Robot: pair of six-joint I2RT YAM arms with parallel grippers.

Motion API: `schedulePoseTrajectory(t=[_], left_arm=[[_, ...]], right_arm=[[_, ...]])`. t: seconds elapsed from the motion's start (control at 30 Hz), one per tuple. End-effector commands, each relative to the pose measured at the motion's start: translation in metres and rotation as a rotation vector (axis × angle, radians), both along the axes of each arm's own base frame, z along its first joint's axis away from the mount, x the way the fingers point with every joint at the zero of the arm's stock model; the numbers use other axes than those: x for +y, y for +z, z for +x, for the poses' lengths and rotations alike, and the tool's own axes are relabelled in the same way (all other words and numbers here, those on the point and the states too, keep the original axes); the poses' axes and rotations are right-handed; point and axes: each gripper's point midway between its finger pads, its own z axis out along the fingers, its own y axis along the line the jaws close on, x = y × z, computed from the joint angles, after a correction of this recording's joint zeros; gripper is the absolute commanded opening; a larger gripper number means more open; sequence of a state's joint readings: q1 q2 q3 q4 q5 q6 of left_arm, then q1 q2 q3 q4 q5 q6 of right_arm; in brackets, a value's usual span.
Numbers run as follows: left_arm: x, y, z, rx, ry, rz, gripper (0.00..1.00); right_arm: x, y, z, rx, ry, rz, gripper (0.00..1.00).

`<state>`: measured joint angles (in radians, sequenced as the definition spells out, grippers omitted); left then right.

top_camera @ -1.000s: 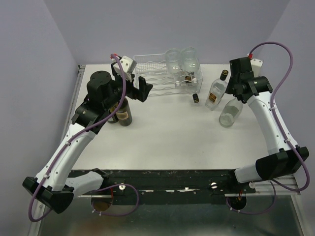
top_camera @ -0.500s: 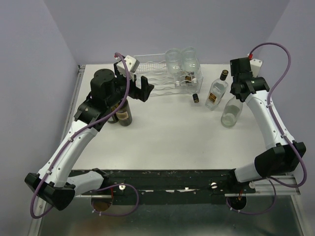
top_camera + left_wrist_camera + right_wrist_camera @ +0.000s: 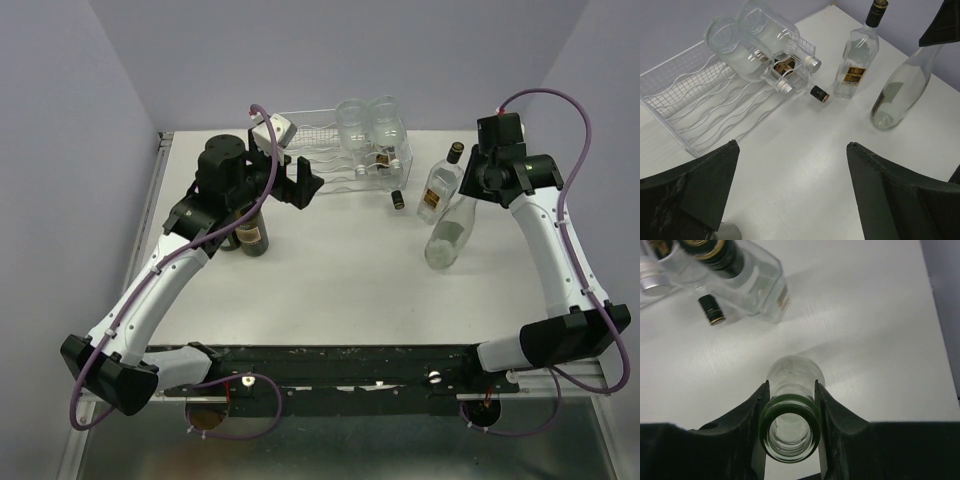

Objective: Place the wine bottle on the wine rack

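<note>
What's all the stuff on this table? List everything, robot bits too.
table: one, white, under everything.
wine rack: one, white wire, at the back of the table.
clear bottles: two, silver caps, lying on the rack's right side.
square bottle: one, clear with a black cap, upright, right of the rack.
wine bottle: one, clear, tilted, far right.
black-capped bottle: one, clear, lying in the rack under the two silver-capped ones.
dark bottle: at least one, brown, upright, partly hidden under the left arm.
left gripper: black, open, near the rack's left end.
right gripper: black, shut on the wine bottle's neck.
</note>
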<state>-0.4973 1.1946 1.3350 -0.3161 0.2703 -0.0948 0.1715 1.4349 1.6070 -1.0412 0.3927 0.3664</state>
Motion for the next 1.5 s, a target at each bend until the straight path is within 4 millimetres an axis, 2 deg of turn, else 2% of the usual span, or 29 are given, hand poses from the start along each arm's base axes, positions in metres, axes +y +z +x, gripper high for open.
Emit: schedulePoseTrajectory(t=[0.0, 0.13, 0.2, 0.33, 0.43, 0.67, 0.9, 1.1, 1.47], left_arm=[[-0.016, 0.000, -0.003, 0.017, -0.079, -0.052, 0.99], [-0.034, -0.021, -0.009, 0.068, -0.189, -0.061, 0.99], [-0.040, -0.032, -0.011, 0.093, -0.226, -0.055, 0.99], [-0.049, -0.046, -0.014, 0.099, -0.282, -0.056, 0.99], [-0.053, -0.053, -0.020, 0.096, -0.320, -0.060, 0.99], [-0.059, -0.066, -0.034, 0.120, -0.403, -0.066, 0.99], [-0.068, -0.074, -0.047, 0.169, -0.520, -0.047, 0.99], [-0.062, -0.091, -0.038, 0.195, -0.465, 0.009, 0.99], [-0.051, -0.104, -0.029, 0.147, -0.413, 0.099, 0.98]], right_arm=[[0.066, 0.063, -0.014, -0.157, 0.253, 0.241, 0.01], [0.124, 0.084, -0.025, -0.180, 0.428, 0.424, 0.00], [0.146, 0.097, -0.028, -0.198, 0.483, 0.479, 0.01], [0.181, 0.119, -0.029, -0.219, 0.568, 0.593, 0.01], [0.198, 0.135, -0.027, -0.246, 0.612, 0.664, 0.01], [0.222, 0.163, -0.027, -0.284, 0.701, 0.768, 0.01], [0.244, 0.188, -0.036, -0.334, 0.848, 0.842, 0.01], [0.261, 0.214, -0.052, -0.371, 0.977, 0.904, 0.01], [0.271, 0.228, -0.066, -0.378, 1.064, 0.987, 0.01]])
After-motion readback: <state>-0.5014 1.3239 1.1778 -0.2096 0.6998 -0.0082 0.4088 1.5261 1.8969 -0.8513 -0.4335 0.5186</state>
